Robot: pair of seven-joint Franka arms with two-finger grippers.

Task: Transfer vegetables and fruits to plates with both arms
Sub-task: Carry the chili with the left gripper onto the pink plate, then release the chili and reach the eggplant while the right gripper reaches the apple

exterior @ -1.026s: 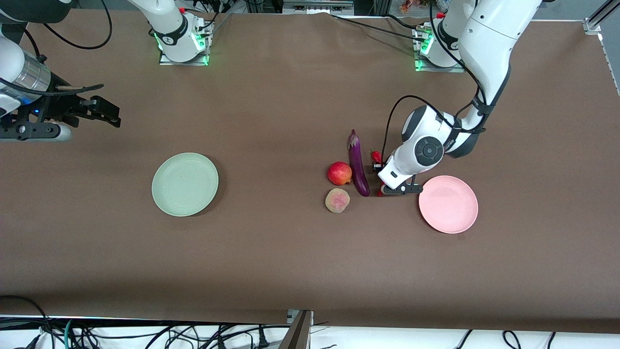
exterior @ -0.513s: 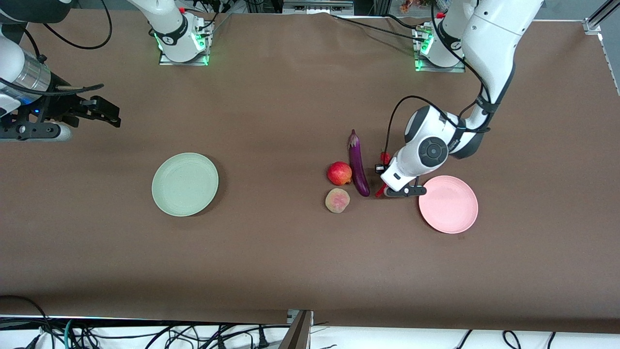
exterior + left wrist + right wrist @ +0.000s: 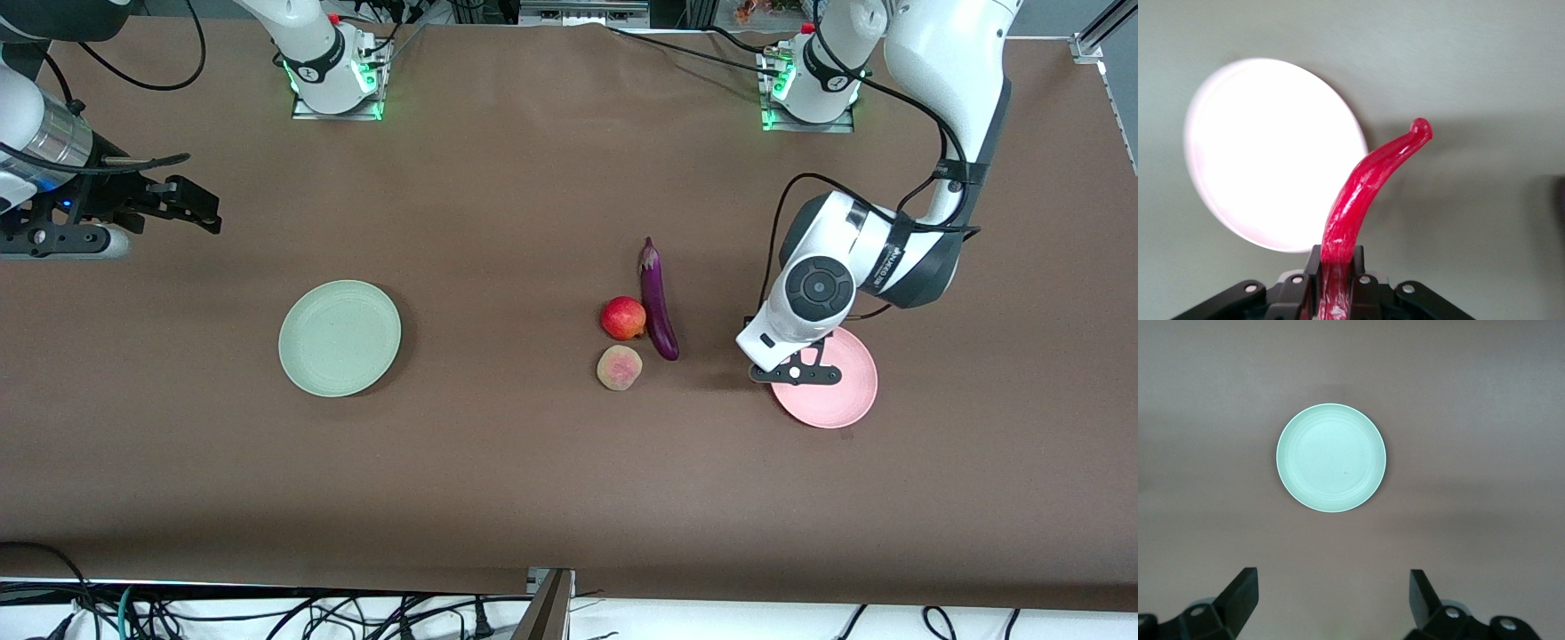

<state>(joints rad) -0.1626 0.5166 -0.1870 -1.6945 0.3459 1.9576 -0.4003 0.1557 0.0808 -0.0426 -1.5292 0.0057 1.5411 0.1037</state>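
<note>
1. The left gripper (image 3: 1335, 283), clamped on the thin curved red chili pepper (image 3: 1361, 193), has lifted it off the brown counter (image 3: 498, 462) and now hangs over the round pink plastic plate's (image 3: 845, 400) edge.
2. Release looks next.
3. The slim purple eggplant (image 3: 658, 302), red pomegranate-like fruit (image 3: 623, 317) and yellowish-pink peach-like fruit (image 3: 619, 367) remain unmoved.
4. The right gripper (image 3: 1331, 600) waits wide open above the counter, the pale green plate (image 3: 1331, 457) in its view.

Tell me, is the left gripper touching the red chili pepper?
Touching. The left wrist view shows the left gripper shut on the chili pepper, whose lower end sits between its fingers, over the pink plate.
</note>
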